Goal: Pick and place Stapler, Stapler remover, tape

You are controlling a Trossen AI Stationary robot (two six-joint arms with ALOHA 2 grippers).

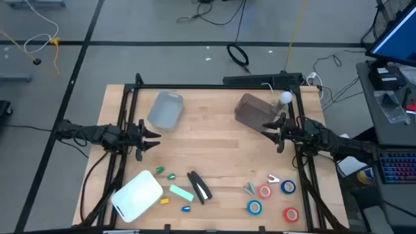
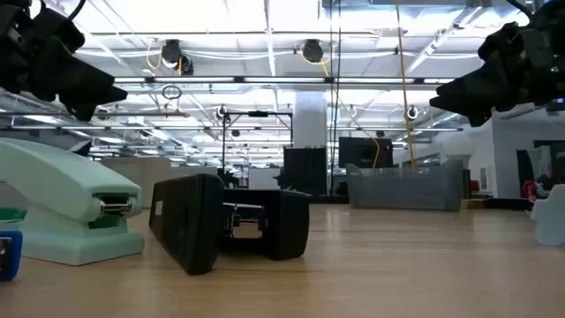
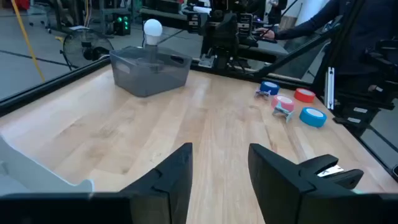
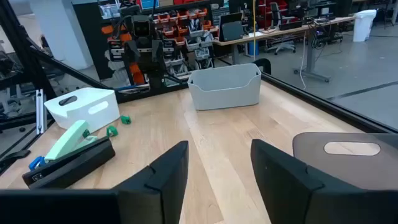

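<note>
I see bright, even light on the wooden table (image 1: 214,149), and it comes from long lamps on the ceiling (image 2: 265,35). Those lamps glare white in my low view. Shadows on the wood are soft and faint. Down low, the near green stapler (image 2: 71,208) and black stapler (image 2: 225,221) look blurry, while the far room looks sharper.

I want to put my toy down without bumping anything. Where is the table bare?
The widest bare wood is mid-table, between the light grey bin, the dark bin and the black stapler. It is crowded along the near edge: the white bin and green stapler on the left, the tape rolls on the right.
</note>
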